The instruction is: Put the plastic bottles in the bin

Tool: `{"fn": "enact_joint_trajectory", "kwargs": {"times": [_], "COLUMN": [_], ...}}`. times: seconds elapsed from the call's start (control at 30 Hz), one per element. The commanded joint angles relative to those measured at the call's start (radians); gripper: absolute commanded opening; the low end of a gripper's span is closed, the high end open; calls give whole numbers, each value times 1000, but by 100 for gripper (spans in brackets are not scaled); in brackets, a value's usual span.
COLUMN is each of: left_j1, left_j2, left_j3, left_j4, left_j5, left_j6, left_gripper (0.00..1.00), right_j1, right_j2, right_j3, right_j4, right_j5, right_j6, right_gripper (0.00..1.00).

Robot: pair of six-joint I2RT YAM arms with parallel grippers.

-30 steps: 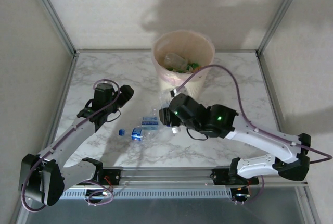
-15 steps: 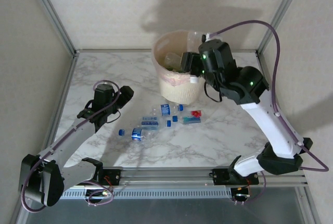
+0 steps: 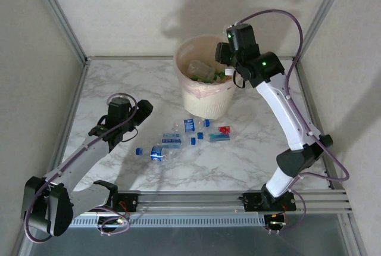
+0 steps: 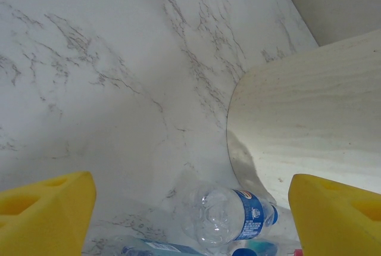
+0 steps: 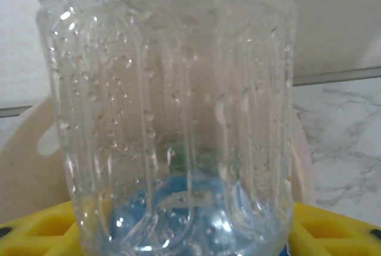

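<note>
While the right gripper (image 3: 224, 64) is clamping a clear bottle (image 5: 172, 113) at the right rim of the bin (image 3: 205, 98), which is standing by the table's (image 3: 119, 77) far edge, the left gripper (image 3: 140, 108) is hovering, jaws apart, left of the loose bottles (image 3: 169, 143) lying mid-table.

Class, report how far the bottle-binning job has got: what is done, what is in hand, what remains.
Done: several bottles lie inside the bin. In hand: the right pincer grips a clear bottle above the bin's rim. Left: a cluster of blue-labelled and red-labelled bottles lies on the table before the bin, with the open left pincer nearby.
</note>
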Motion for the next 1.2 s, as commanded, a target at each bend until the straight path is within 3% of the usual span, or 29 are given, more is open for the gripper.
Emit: {"fn": "enact_joint_trajectory", "kwargs": {"times": [0.0, 0.23, 0.4, 0.47, 0.63, 0.83, 0.97, 1.17], "left_j1": [-4, -5, -5, -5, -7, -56, -141, -241], "left_j2": [5, 28, 39, 30, -9, -89, -155, -253], "left_j3": [1, 5, 13, 12, 1, 36, 52, 12], "left_j4": [3, 13, 14, 10, -21, -183, -304, -462], "left_j5": [0, 3, 9, 13, -7, -111, -206, -261], "left_j6": [18, 23, 19, 13, -2, -28, -81, -229], "left_gripper": [84, 84, 85, 85, 86, 83, 83, 81], "right_j1": [-28, -43, -45, -45, -45, -35, 30, 218], "right_j2": [22, 90, 112, 114, 84, -36, -153, -330], "right_j3": [13, 23, 17, 23, 12, -44, -130, -355], "right_j4": [79, 91, 99, 96, 90, 94, 124, 208], "right_j5": [-36, -48, -38, -32, -6, -29, -58, -88], "right_j6": [-39, -47, -44, -43, -34, -11, -3, 15], "right_gripper": [52, 54, 77, 79, 83, 83, 83, 83]}}
